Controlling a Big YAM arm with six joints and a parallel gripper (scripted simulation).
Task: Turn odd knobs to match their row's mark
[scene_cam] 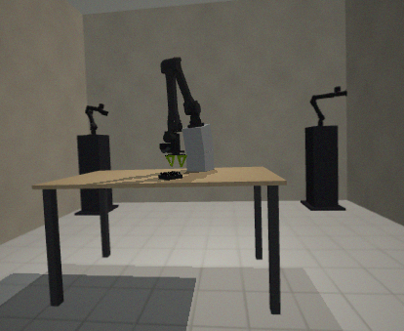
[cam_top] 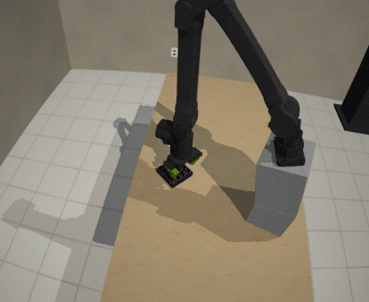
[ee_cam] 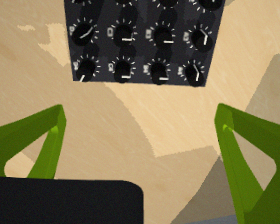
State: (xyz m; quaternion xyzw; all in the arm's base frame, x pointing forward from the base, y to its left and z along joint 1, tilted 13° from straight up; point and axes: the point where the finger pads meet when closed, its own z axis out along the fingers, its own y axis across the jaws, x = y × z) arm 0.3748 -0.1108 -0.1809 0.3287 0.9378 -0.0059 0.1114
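The black knob box [cam_top: 179, 181] [scene_cam: 170, 176] [ee_cam: 141, 54] stands on the table; the wrist view cuts off its far part. There the names lie left of the knobs. In the nearest line, knob D4 [ee_cam: 85, 69] has its line toward the lower left, while knob D3 [ee_cam: 83, 33] has a diagonal line toward the upper right. Knobs C4 [ee_cam: 122, 68] and C3 [ee_cam: 123, 33] show similar lines, as do B4 and B3, and roughly A4 and A3. Knobs 1 and 2 are mostly out of view. My gripper [cam_top: 184, 169] [scene_cam: 177, 166] [ee_cam: 140, 112] is open, empty and above the box's level, beside its knob-4 side.
The arm's grey pedestal block [cam_top: 278, 193] [scene_cam: 199, 148] stands on the wooden table [cam_top: 215, 269] [scene_cam: 235, 175]. The table's edge [cam_top: 122, 211] lies beyond the box. Two other arms on black stands [scene_cam: 95, 173] [scene_cam: 321, 165] are off the table.
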